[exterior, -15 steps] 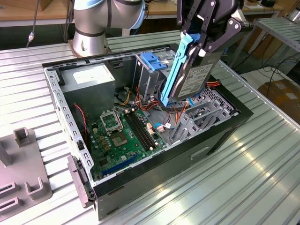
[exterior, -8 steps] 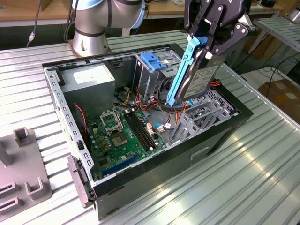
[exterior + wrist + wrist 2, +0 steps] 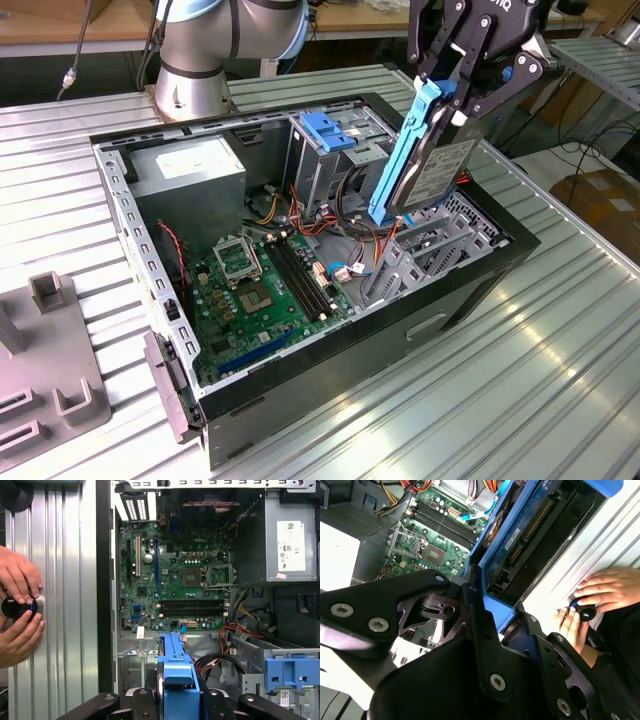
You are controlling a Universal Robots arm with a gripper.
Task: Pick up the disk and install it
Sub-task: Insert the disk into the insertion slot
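In the exterior view, the black two-fingered gripper [image 3: 452,98] is clamping the flat grey metal disk [image 3: 437,168], framed in bright blue plastic rails, by its upper end. It is hanging tilted over the grey metal drive bay [image 3: 430,250] at the exterior view's right of the open black computer case [image 3: 330,395].

In the second wrist view, the disk [image 3: 532,532] is sitting between the black fingers [image 3: 477,620], and a person's hands [image 3: 600,592] are resting on the ribbed metal table [image 3: 620,535].

In the first wrist view, the disk's blue rail [image 3: 177,680] is pointing toward the green motherboard [image 3: 175,575], and the hands [image 3: 17,630] are cupping a small black knob [image 3: 15,607].
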